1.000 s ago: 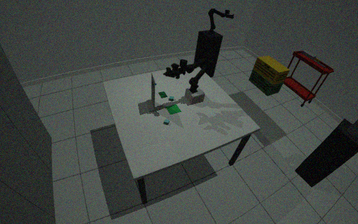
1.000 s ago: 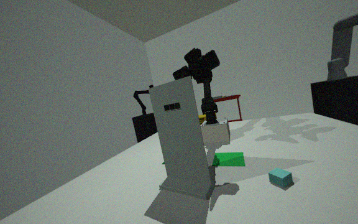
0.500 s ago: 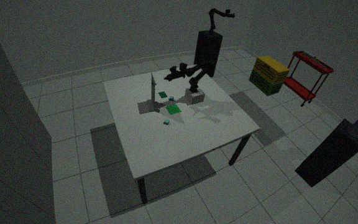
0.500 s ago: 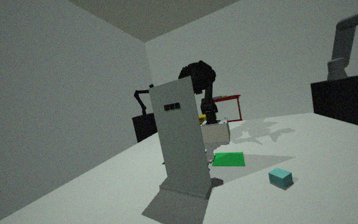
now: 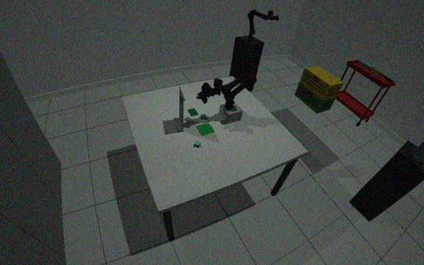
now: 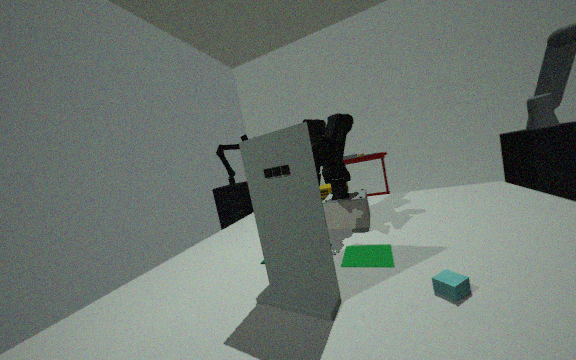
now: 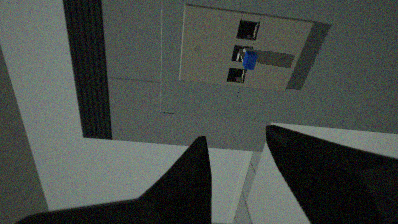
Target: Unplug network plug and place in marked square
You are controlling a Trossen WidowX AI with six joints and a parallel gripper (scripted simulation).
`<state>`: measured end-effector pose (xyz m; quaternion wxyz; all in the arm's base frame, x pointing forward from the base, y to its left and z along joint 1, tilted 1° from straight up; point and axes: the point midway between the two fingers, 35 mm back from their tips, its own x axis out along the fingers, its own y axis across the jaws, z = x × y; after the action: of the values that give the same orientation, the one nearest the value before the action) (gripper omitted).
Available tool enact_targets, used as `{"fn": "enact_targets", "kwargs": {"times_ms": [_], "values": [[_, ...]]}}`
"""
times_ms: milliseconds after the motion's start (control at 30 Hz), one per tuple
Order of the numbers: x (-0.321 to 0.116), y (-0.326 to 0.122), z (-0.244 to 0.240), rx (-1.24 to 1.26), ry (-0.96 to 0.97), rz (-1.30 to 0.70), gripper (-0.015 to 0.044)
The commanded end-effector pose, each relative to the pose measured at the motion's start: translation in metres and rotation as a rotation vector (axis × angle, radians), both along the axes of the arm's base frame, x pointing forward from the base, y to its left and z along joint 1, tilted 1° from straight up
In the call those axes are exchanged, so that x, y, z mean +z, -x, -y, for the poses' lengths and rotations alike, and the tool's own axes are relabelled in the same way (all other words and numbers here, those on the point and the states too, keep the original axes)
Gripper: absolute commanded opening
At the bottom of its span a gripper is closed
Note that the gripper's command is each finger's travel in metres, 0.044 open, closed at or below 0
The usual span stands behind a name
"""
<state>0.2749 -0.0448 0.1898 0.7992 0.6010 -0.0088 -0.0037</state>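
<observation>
The blue plug (image 7: 249,60) sits in the middle of three sockets on the upright panel (image 5: 181,110) (image 6: 293,225) (image 7: 135,95). Its thin tab is too small to make out. My gripper (image 5: 198,96) (image 7: 236,138) is partly open and empty, in front of the panel and apart from the plug; in the wrist view its fingertips show below the plug. The panel hides the fingers in the exterior view. Two green patches lie on the table, a larger one (image 5: 205,129) (image 6: 368,256) and a smaller one (image 5: 193,112); I cannot tell which is the marked square.
One teal block (image 5: 196,144) (image 6: 450,286) lies on the table (image 5: 234,158) (image 6: 408,330). Another teal block (image 5: 203,116) lies between the green patches. A red cart (image 5: 355,104), stacked crates (image 5: 319,88) and other arms on dark pedestals stand off the table.
</observation>
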Motion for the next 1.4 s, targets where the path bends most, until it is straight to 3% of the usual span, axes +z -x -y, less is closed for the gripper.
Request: {"fn": "enact_targets", "kwargs": {"times_ms": [0,200,1367], "values": [[-0.01,0.008,0.002,0.002,-0.121,0.009,0.0156],[-0.025,0.018,0.004,0.001,-0.277,0.007,0.0156],[-0.023,-0.035,0.019,-0.003,-0.282,0.028,0.0156]]}}
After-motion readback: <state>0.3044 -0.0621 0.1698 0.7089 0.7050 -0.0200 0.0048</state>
